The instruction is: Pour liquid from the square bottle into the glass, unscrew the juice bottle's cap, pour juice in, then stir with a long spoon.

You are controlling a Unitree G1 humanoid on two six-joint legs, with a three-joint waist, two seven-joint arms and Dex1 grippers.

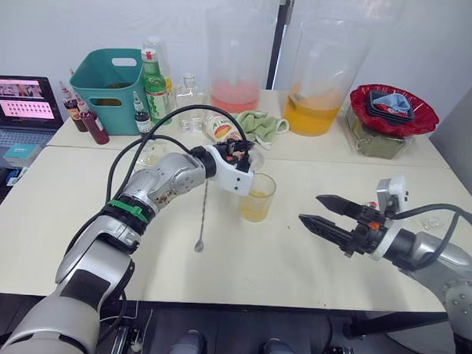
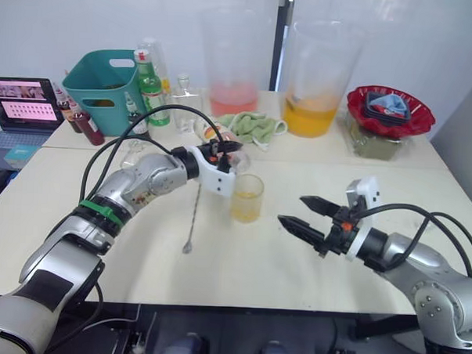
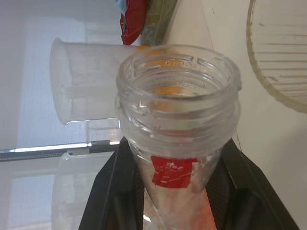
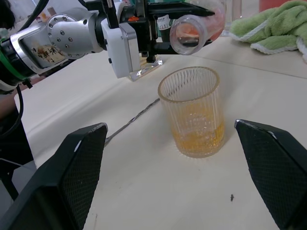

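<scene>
Left claw (image 1: 238,155), frame centre: clenched on uncapped juice bottle (image 3: 177,139), tipped sideways, mouth just above the glass (image 1: 257,197). Glass: on desk (image 1: 311,251), part-filled with yellow liquid. Long spoon (image 1: 203,215): flat, left of glass. Right claw (image 1: 322,214), lower right: released, holding nothing.

Left hand (image 1: 238,154) closed, grasping; right hand (image 1: 322,214) apparently open.

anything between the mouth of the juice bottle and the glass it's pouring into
Nothing visible. The left tool holds the juice bottle tipped on its side, its open mouth just above the rim of the glass with only air between. The long spoon lies flat on the table beside the glass, out of the pour path.
</scene>
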